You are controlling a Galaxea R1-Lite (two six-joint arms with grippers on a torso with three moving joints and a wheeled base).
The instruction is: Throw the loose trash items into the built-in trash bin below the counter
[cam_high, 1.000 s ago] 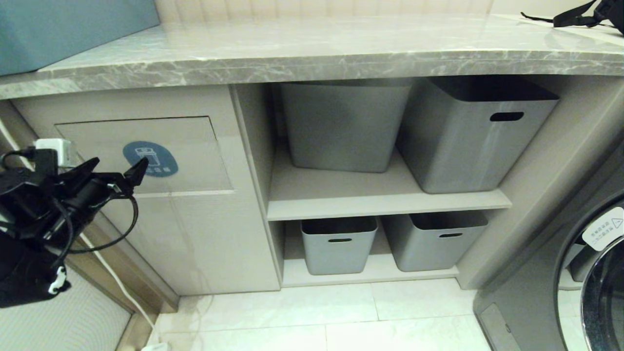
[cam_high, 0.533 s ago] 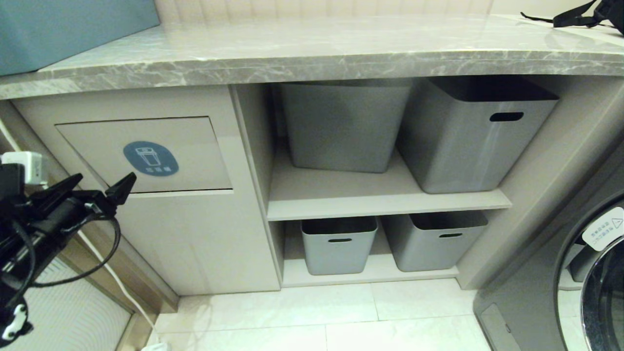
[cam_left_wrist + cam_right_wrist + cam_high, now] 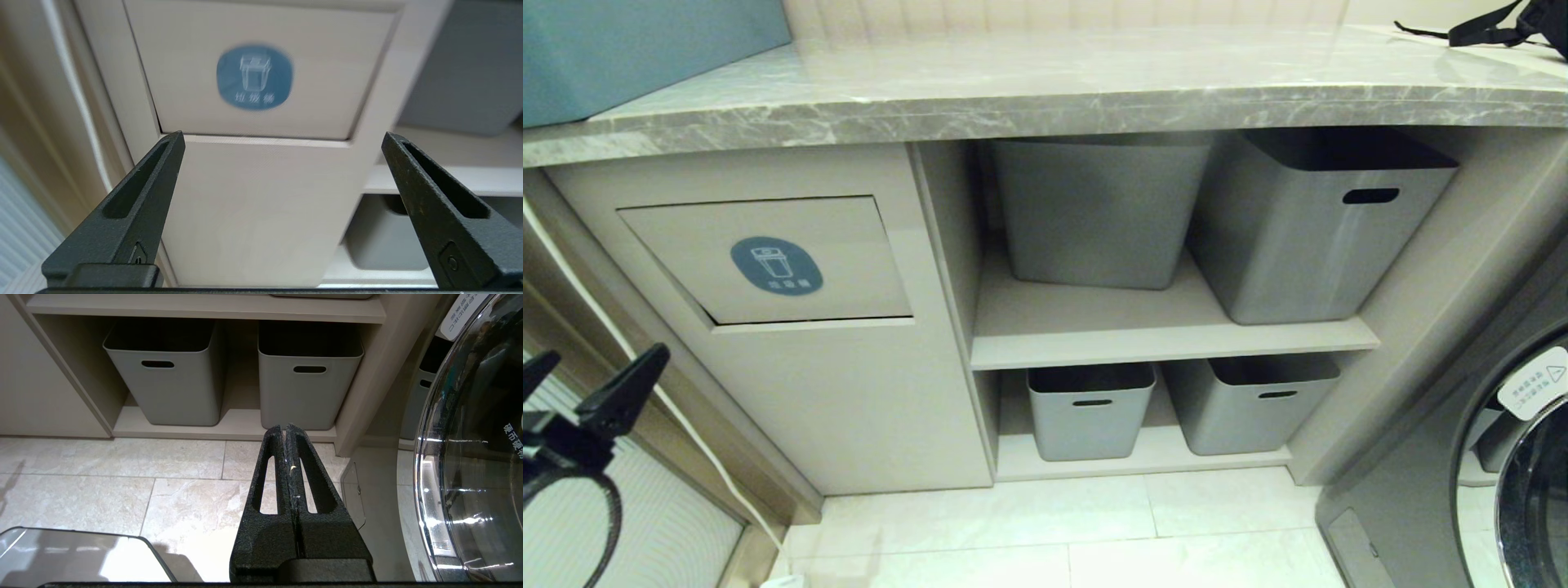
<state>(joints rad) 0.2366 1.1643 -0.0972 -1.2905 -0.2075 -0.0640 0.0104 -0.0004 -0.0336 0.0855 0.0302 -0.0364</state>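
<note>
Built-in trash bin [image 3: 768,261]: beige cabinet front under the left part of the counter [image 3: 1045,90]; its rectangular flap carries one round blue sticker [image 3: 776,265] with a white bin icon; the flap sits slightly pushed in at its lower edge, and what is inside cannot be seen
Loose trash items: none visible in any view
Grey tubs: four in the open shelving right of the bin
Upper shelf [image 3: 1168,335]: two large tubs side by side, touching; left one [image 3: 1098,212] shows no handle slot, right one [image 3: 1319,237] shows one slot; their insides are dark or hidden
Lower shelf [image 3: 1143,457]: two smaller tubs [image 3: 1090,412] [image 3: 1250,404] just beside each other, each with one handle slot; in the right wrist view their insides are dark with no contents visible
Left gripper [image 3: 584,384]: low at the left edge of the head view, below and left of the flap, apart from the cabinet; jaws spread wide with nothing between them; its wrist view looks at the sticker and flap
Right gripper [image 3: 286,430]: over the pale tiled floor [image 3: 122,477], pointing at the lower shelf; jaws pressed together, holding nothing
Washing machine [image 3: 1515,457]: one, at the right, round glass door
Counter top: blue box [image 3: 645,49] at far left, black strap [image 3: 1486,28] at far right
</note>
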